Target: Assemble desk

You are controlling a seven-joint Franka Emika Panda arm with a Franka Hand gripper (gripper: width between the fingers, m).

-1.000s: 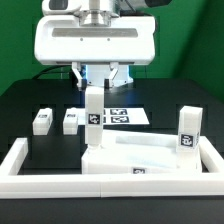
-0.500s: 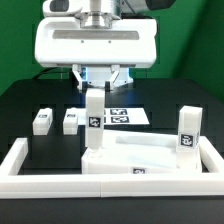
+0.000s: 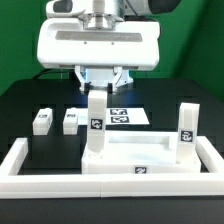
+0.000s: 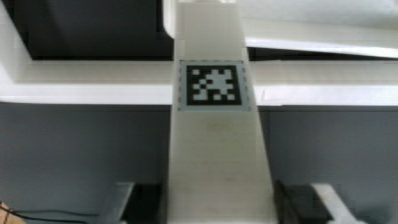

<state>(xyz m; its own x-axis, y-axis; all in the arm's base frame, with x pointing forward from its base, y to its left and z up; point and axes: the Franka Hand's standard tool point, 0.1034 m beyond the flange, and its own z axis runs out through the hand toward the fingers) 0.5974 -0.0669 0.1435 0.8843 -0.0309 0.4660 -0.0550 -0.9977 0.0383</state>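
The white desk top (image 3: 150,160) lies inside the white border bars. One tagged white leg (image 3: 95,125) stands upright on its left corner, and a second leg (image 3: 186,135) stands on its right corner. My gripper (image 3: 100,88) hangs straight above the left leg, and its fingers reach down around the leg's upper end. In the wrist view the leg (image 4: 214,130) runs out from between my fingertips (image 4: 217,205), with dark pads against both its sides. Two more legs (image 3: 42,121) (image 3: 71,121) lie loose on the black table to the exterior view's left.
Long white bars (image 3: 20,160) form a border around the desk top at the front and both sides. The marker board (image 3: 125,116) lies flat on the table behind the left leg. Green backdrop behind the arm.
The left leg and its tag have shifted slightly down and to the exterior view's right with the gripper still on it. The desk top and right leg have nudged a little.
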